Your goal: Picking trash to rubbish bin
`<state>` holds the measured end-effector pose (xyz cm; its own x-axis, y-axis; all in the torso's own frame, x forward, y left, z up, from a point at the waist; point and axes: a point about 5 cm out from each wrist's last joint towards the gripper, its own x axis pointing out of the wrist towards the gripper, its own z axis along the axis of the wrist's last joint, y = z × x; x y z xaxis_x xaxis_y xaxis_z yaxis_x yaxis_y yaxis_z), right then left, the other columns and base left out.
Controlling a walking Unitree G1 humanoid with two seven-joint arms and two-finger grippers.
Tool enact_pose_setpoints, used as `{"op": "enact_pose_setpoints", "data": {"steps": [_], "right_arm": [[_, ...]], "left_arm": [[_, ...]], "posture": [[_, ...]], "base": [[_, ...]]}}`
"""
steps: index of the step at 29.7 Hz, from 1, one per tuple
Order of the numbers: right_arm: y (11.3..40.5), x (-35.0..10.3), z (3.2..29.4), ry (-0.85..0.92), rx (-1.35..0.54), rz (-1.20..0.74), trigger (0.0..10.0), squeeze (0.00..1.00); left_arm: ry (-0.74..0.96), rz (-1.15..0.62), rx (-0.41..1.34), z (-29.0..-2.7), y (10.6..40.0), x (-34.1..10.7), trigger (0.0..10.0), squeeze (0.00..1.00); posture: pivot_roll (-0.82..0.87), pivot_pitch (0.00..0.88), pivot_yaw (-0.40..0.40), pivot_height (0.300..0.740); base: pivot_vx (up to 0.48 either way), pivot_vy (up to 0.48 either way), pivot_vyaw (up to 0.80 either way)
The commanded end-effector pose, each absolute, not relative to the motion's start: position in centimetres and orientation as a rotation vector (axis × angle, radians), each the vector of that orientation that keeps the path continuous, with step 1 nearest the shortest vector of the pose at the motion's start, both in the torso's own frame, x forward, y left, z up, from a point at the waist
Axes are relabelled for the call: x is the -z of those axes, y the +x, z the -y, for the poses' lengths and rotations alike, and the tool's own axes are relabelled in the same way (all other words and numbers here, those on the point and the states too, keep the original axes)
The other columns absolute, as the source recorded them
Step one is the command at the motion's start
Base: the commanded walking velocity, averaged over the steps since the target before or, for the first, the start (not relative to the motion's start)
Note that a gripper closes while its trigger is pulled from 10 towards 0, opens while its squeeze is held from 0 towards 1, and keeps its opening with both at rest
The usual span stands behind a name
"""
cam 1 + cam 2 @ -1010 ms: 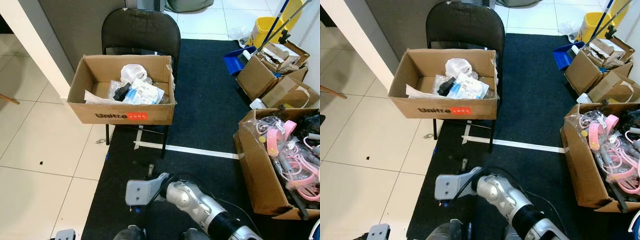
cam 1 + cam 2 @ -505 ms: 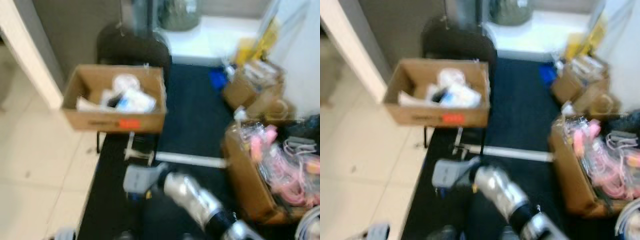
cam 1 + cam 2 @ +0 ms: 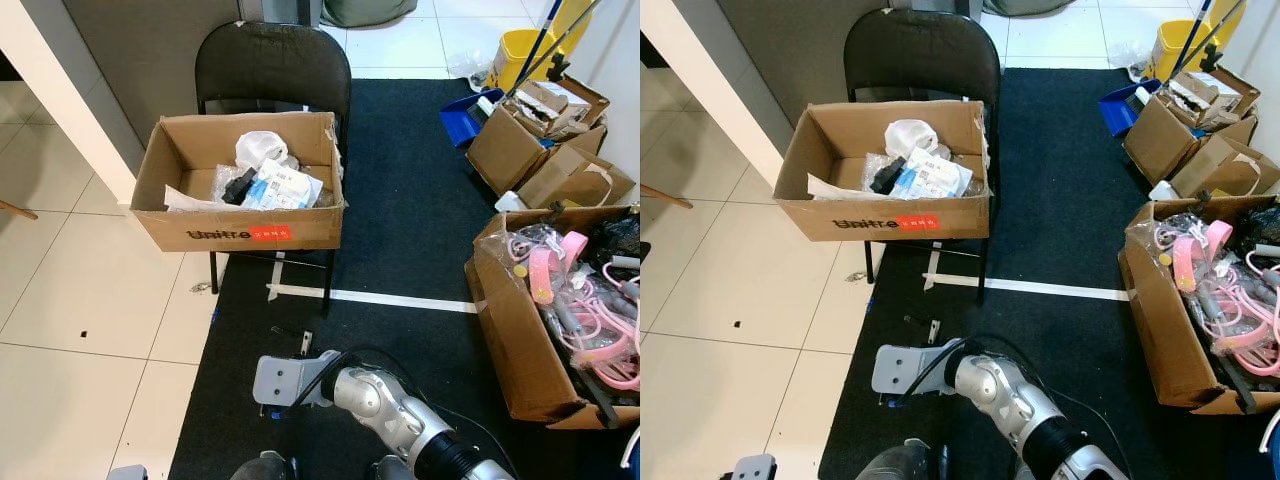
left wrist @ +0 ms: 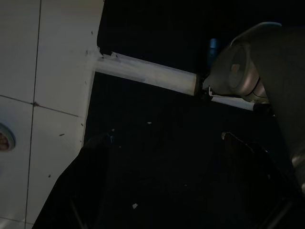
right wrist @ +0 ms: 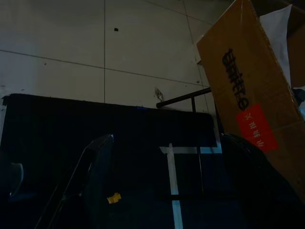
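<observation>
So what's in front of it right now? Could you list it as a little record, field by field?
place: black carpet beside white tiled floor
bin: open cardboard box resting on a black folding chair, holding paper and plastic wrappers
floor litter: small scraps on the carpet before the chair
right side: carton of pink cables, more cartons, yellow mop bucket
right gripper: fingers apart, holding nothing, aimed at the carpet below the box
left arm: low, idle

box [image 3: 240,225]: open cardboard, on black chair [image 3: 273,62], holds white bag, papers
mat [image 3: 410,210]: dark, white tape stripe
right arm [image 3: 385,405]: silver, low foreground
right side: boxes, pink items [image 3: 590,320], yellow bucket [image 3: 527,55]
</observation>
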<state>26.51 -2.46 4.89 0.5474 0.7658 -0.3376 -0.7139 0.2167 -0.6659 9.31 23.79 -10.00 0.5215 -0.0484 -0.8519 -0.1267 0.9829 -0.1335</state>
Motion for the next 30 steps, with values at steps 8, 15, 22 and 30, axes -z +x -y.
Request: {"op": "enact_pose_setpoints", "data": {"steps": [8,15,22,30], "right_arm": [[25.9,-4.4,2.3,-0.872,-1.05,0.049,10.0,0.0],[25.9,-4.3,2.4,-0.876,-1.048,0.044,10.0,0.0],[25.6,-4.0,2.6,-0.88,-1.052,0.044,10.0,0.0],[24.3,-3.8,3.5,-0.881,-1.053,0.05,10.0,0.0]], "left_arm": [[-0.186,-1.063,-0.047,-23.8,8.1,10.3,10.0,0.0],[-0.185,-1.055,-0.048,-23.8,8.5,10.2,10.0,0.0],[-0.198,-1.024,-0.083,-24.1,9.3,10.0,10.0,0.0],[-0.209,-1.018,-0.104,-24.2,8.8,10.0,10.0,0.0]], "posture": [[0.05,0.242,0.109,0.74],[0.05,0.229,0.104,0.74],[0.07,0.199,0.074,0.74],[0.11,0.202,0.052,0.74]], "base": [[0.0,0.0,0.0],[0.0,0.0,0.0],[0.0,0.0,0.0],[0.0,0.0,0.0]]}}
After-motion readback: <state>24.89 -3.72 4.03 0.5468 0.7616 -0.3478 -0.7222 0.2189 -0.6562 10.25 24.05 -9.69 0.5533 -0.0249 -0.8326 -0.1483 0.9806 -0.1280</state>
